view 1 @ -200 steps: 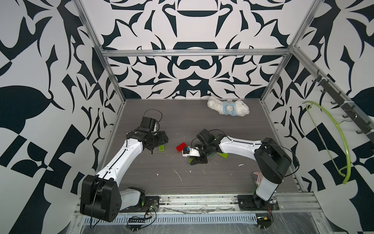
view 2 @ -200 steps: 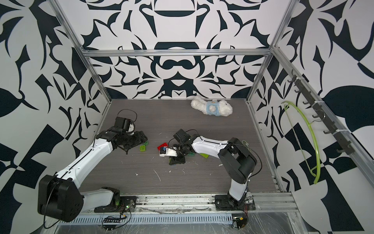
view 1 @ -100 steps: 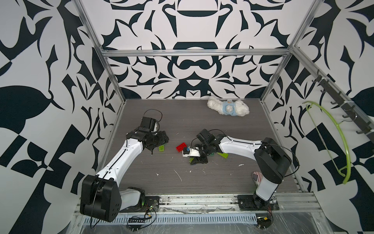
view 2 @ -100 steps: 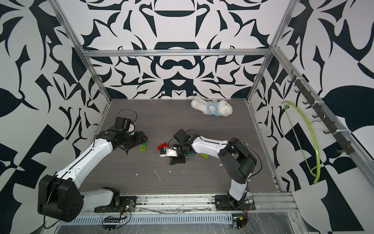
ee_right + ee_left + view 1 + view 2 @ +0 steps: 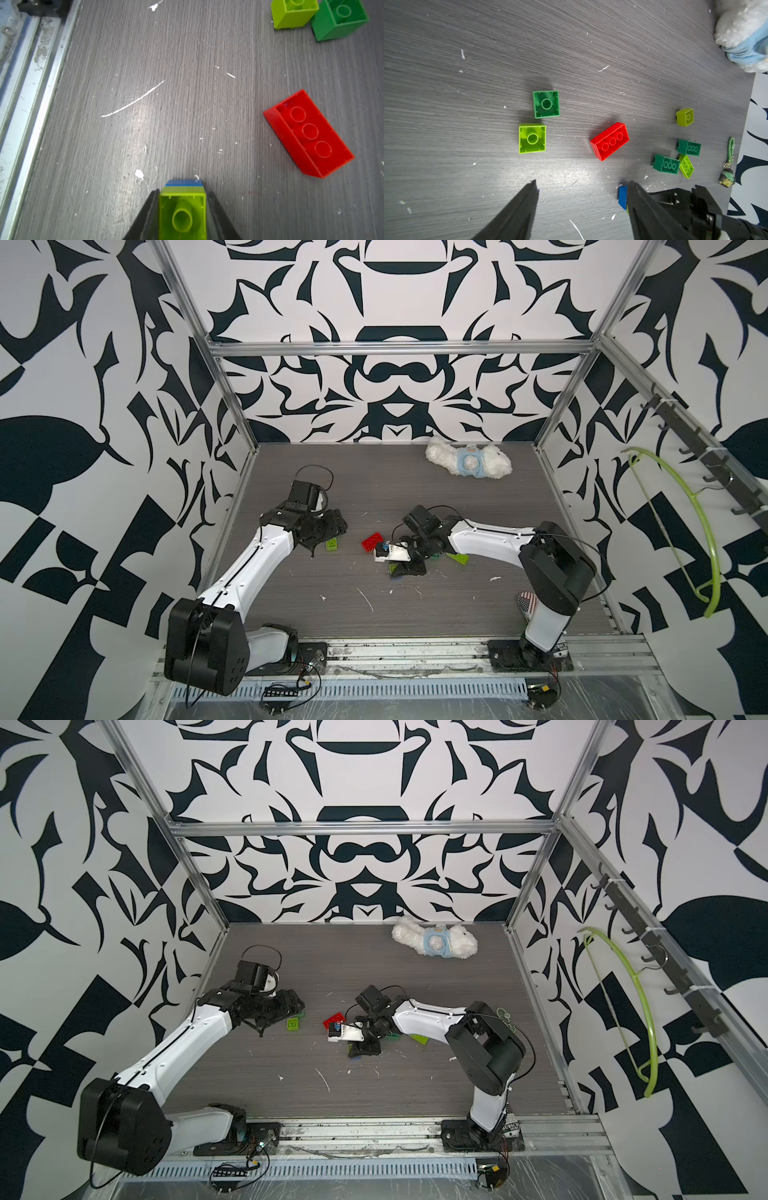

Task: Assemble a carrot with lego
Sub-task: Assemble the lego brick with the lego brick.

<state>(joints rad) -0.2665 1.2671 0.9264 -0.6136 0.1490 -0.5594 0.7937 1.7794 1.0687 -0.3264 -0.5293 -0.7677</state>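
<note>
The right gripper is clamped on the carrot, a lime brick joined to a blue brick. Its long axis runs along the gripper, blue end pointing away from the wrist. It is mid-table, near the red brick; the left gripper gapes empty.

- The plush is being seen at the table's back, right of the middle.
- The oblong brick is being flanked by the left gripper and the right gripper, near the middle.
- The stack is being held in the right gripper, just before that brick.
- A square brick is being seen beside the left gripper, a second square brick just behind it.
- The cluster is being partly covered by the right arm.
</note>
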